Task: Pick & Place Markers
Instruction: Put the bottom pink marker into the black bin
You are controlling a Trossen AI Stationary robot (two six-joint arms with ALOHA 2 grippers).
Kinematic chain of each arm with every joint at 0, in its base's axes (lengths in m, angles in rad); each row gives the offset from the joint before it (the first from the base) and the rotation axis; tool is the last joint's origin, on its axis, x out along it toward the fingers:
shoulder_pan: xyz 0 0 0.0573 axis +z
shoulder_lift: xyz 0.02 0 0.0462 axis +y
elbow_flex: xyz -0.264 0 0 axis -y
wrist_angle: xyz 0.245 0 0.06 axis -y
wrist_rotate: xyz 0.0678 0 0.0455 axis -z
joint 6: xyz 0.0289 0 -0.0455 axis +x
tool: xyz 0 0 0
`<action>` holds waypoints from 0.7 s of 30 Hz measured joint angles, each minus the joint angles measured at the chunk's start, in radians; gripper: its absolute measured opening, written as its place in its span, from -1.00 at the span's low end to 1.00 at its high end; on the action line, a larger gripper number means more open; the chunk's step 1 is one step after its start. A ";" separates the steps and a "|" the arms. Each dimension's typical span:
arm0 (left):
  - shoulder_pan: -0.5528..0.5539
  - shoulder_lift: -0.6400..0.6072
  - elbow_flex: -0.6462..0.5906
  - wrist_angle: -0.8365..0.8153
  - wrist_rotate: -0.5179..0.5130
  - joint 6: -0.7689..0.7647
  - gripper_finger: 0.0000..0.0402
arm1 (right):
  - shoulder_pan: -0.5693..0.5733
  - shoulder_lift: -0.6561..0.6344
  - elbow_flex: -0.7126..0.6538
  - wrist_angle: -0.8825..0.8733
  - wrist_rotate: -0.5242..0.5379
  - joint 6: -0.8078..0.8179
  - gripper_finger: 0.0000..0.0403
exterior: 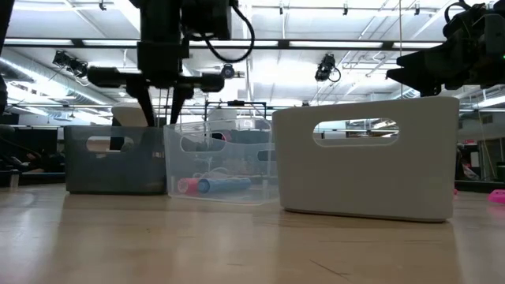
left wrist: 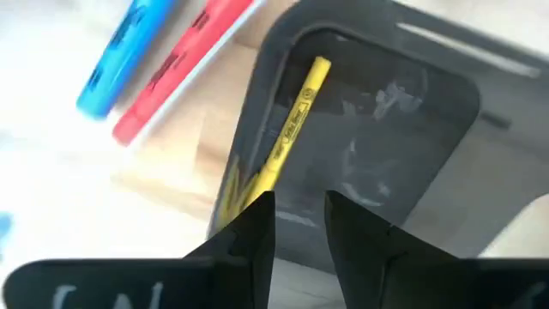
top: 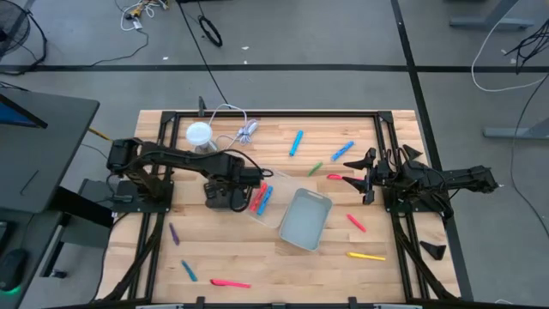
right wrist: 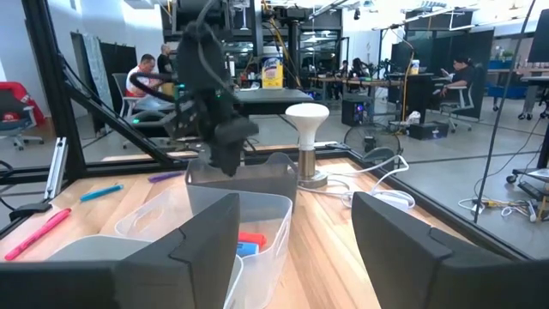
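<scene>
Dark fingers of the left gripper [left wrist: 298,225], set slightly apart and empty, hang directly over a dark grey plastic bin [left wrist: 446,94]. Item below: 1 yellow stick marker [left wrist: 287,129] lying in that bin, long axis running away from the fingertips. Adjacent: clear plastic bin [top: 257,206] holding 1 red marker [left wrist: 176,73] and 1 blue marker [left wrist: 116,60]. Right gripper [top: 367,176], fingers wide apart, waits at the right, nearest a red marker [top: 334,177] just left of it. Surface: pale wood-slat table [top: 214,257], scattered markers, white open bin [top: 304,219]. Room: open workshop beyond.
</scene>
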State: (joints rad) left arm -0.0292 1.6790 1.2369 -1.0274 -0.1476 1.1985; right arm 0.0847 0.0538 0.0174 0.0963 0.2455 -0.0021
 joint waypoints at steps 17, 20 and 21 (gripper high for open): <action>-0.033 -0.158 0.001 -0.094 0.024 -0.984 -0.45 | 0.000 0.000 0.000 0.000 0.000 0.000 0.14; -0.041 -0.172 0.001 -0.096 0.072 -1.126 -0.45 | 0.000 0.000 0.000 0.000 0.000 0.000 0.14; -0.043 -0.173 0.001 -0.095 0.093 -1.164 -0.45 | 0.000 0.000 0.000 0.000 0.000 0.000 0.14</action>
State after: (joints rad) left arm -0.0719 1.5055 1.2377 -1.1225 -0.0550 0.0342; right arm 0.0849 0.0536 0.0174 0.0963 0.2459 -0.0021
